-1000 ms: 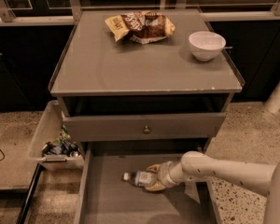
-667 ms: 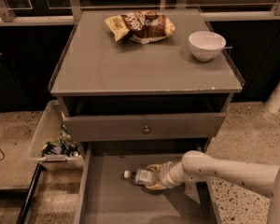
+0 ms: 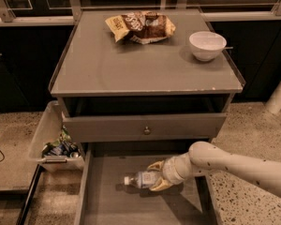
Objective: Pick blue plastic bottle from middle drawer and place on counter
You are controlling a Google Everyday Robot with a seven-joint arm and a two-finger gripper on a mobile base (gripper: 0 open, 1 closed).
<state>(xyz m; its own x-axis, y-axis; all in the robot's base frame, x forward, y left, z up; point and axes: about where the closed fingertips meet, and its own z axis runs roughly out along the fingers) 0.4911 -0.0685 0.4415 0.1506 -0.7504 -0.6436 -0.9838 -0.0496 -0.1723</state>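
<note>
The blue plastic bottle [image 3: 141, 179] is held on its side just above the floor of the open middle drawer [image 3: 112, 205], white cap pointing left. My gripper [image 3: 157, 176] reaches in from the right on a white arm, and its tan fingers [image 3: 158, 165] sit on either side of the bottle's right end. The counter [image 3: 131, 64] is the grey cabinet top above the drawers.
A brown-and-yellow snack bag [image 3: 140, 27] and a white bowl [image 3: 207, 44] sit on the counter at the back. A drawer front with a brass knob [image 3: 146, 130] overhangs the open drawer. A clear bin of trash [image 3: 54, 142] stands left of the cabinet.
The arm and gripper have moved up a little. The bottle has been lifted a little with the gripper.
</note>
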